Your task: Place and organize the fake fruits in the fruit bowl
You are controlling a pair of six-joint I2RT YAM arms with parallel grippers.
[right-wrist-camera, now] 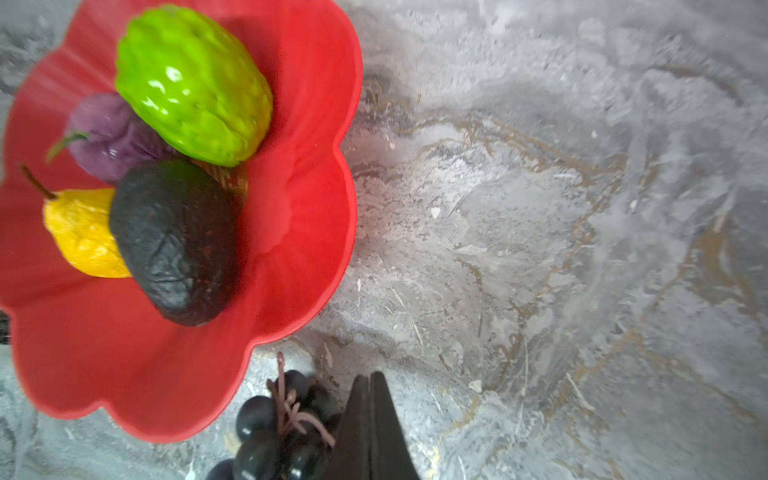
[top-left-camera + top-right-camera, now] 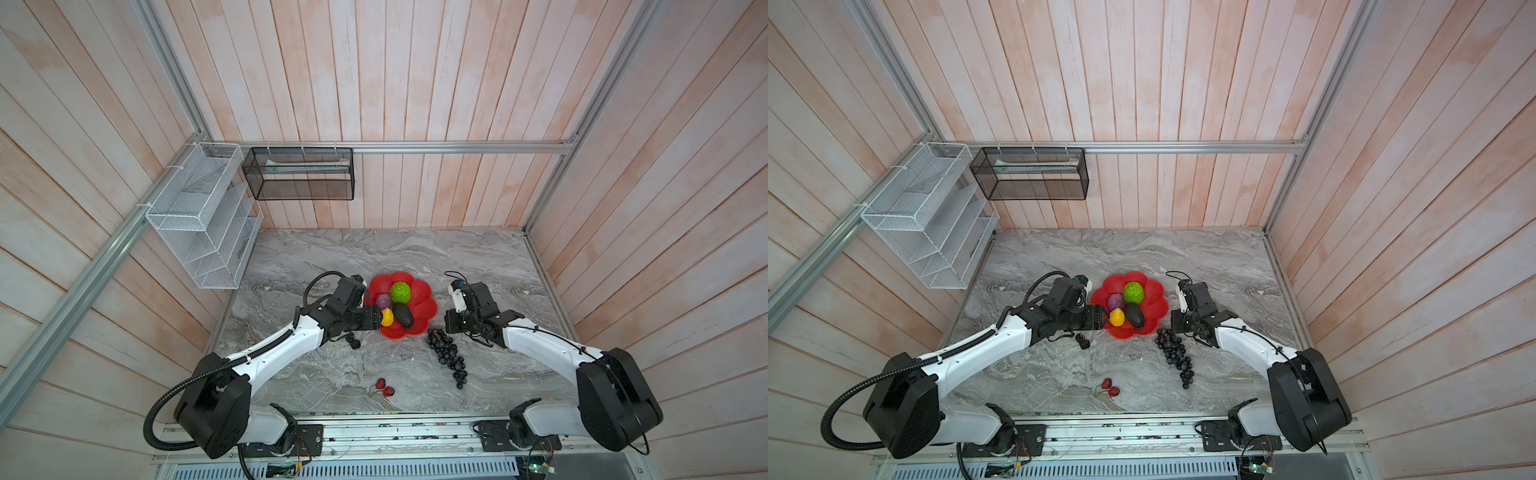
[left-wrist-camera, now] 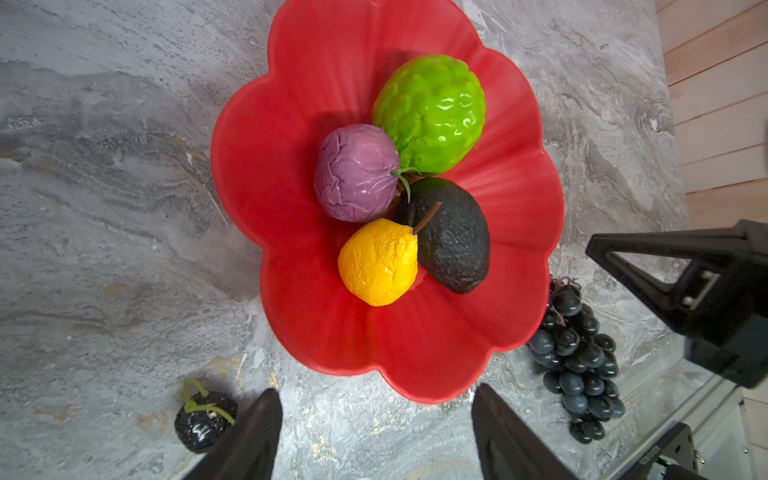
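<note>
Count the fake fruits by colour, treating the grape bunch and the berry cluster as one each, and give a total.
Green: 1, bumpy green ball
Purple: 1, purple round fruit
Yellow: 1, yellow fruit
Red: 2, strawberries
Dark: 3, avocado, grape bunch, berry cluster
Total: 8

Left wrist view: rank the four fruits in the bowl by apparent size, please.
1. bumpy green ball, clearly largest.
2. dark avocado, the longest of the rest, one end partly hidden.
3. purple fruit and yellow fruit: look about alike, so not ranked.
</note>
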